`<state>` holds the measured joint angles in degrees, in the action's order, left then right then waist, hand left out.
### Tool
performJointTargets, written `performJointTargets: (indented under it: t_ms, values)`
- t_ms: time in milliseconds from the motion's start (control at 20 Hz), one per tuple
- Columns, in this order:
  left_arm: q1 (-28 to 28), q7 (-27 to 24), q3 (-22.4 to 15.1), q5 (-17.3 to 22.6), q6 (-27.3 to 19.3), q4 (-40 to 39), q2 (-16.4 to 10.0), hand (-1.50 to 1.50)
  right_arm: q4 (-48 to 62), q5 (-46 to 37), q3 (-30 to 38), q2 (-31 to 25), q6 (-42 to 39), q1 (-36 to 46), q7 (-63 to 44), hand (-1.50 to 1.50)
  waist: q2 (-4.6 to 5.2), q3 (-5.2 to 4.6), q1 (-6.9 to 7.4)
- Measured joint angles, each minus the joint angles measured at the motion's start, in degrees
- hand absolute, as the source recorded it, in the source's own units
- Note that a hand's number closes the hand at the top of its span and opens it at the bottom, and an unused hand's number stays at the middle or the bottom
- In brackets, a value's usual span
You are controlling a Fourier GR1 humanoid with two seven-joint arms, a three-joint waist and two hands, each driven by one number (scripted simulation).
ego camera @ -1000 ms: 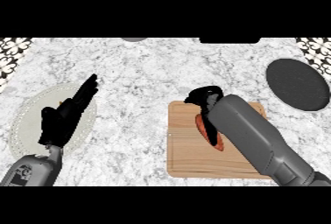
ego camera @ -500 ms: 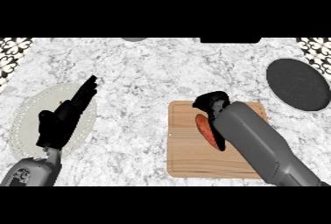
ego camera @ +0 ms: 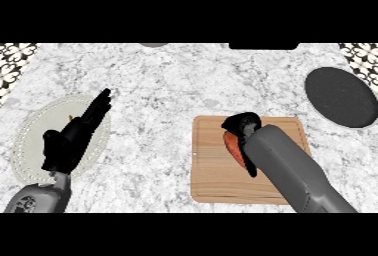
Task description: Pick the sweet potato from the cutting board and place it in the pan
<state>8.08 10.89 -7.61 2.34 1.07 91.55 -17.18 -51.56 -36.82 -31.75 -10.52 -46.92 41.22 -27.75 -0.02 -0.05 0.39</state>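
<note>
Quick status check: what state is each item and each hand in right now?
sweet potato: lying on the cutting board, partly hidden by the right hand.
cutting board: flat on the counter, sweet potato on it.
pan: on the counter, nothing in it.
right hand: curled round the sweet potato.
left hand: open, resting over the plate.

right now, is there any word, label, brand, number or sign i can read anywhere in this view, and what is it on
Readable text: none.
The light wooden cutting board, orange sweet potato, dark round pan, pale bead-rimmed plate and grey-white marble counter carry no words, labels, brands or numbers.
The black-and-white corner tiles show only an ornamental pattern, no letters.
</note>
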Motion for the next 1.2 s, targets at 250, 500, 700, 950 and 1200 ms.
performJointTargets:
  t_ms: [250,500,700,950,1200]
  values:
    - [0.2,-0.3,1.1,-0.6,1.0,-0.9,0.6,0.00,1.5,-3.6,-0.8,0.0,0.6,-0.1,5.2,1.50,-0.58,-0.29,-0.02]
    - [1.0,0.0,1.7,-0.9,1.6,-1.6,1.3,0.00,1.4,-5.5,-1.2,-0.4,-0.7,-0.2,8.6,1.50,-0.73,-0.39,-0.12]
    - [0.4,0.3,1.9,-1.4,1.6,-0.6,1.7,0.00,1.1,-6.9,-0.5,0.2,-0.1,-1.2,8.6,1.50,-1.03,-0.61,-0.24]
    - [0.7,0.3,1.9,-2.8,1.6,-0.9,2.7,0.00,-2.3,-8.4,0.5,-0.6,1.0,-2.8,11.0,1.50,-0.61,-0.30,-0.33]
    - [-1.0,0.4,3.2,-2.4,1.7,-0.1,2.3,0.00,-11.4,-9.1,4.3,-2.4,10.0,-7.5,10.1,1.50,-0.81,-0.03,-2.02]
